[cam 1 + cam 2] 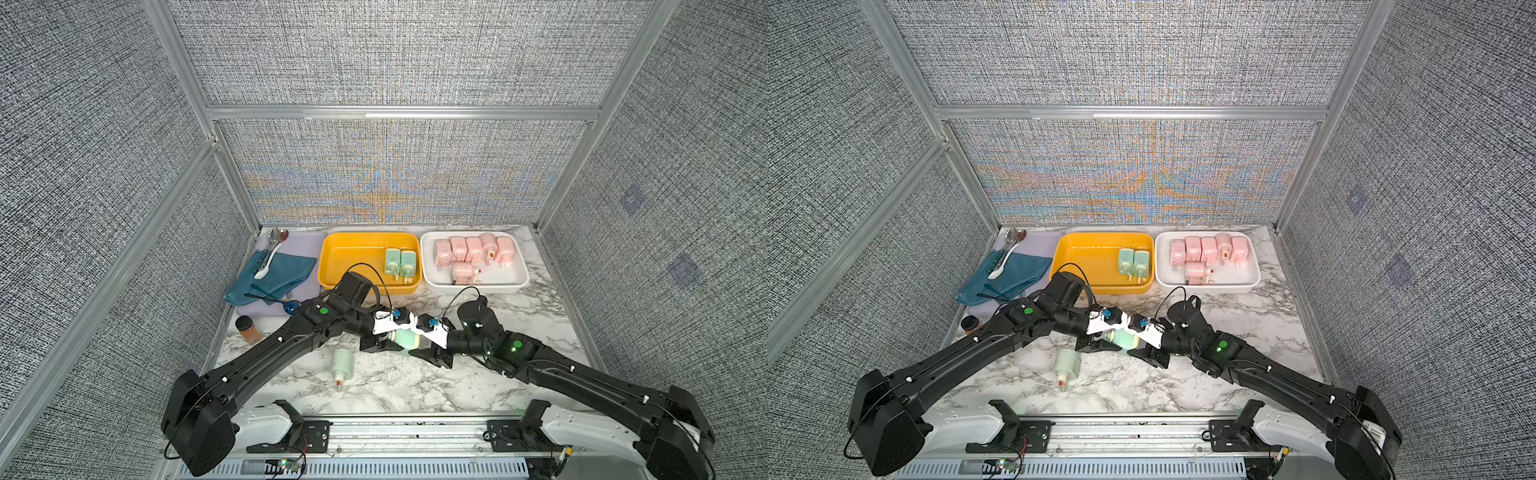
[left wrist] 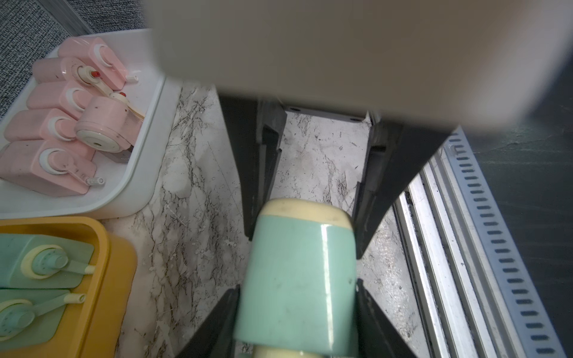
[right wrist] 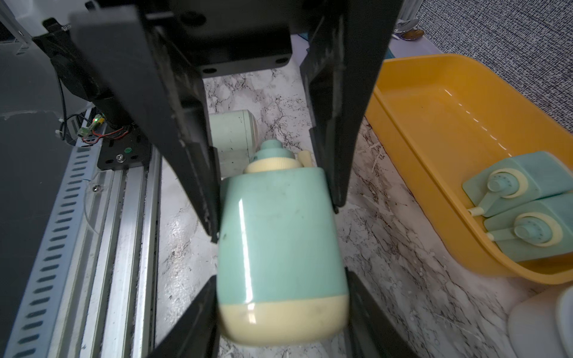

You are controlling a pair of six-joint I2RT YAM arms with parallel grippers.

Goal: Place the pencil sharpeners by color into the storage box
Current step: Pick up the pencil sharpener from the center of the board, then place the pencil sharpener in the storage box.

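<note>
Marble table (image 1: 415, 386): two boxes stand at the rear, a yellow box (image 1: 322, 266) in the centre and a white box (image 1: 473, 286) just beside it to the right. The white box holds six pink sharpeners (image 1: 473, 249). The yellow box holds two green sharpeners (image 1: 400, 262), side by side at its right end. A third green sharpener (image 1: 343, 363) lies on the table near the front. A fourth green sharpener (image 1: 406, 338) is held up above mid-table, with the left gripper (image 1: 388, 337) pinching its crank end and the right gripper (image 1: 424, 344) pinching its cream end.
</note>
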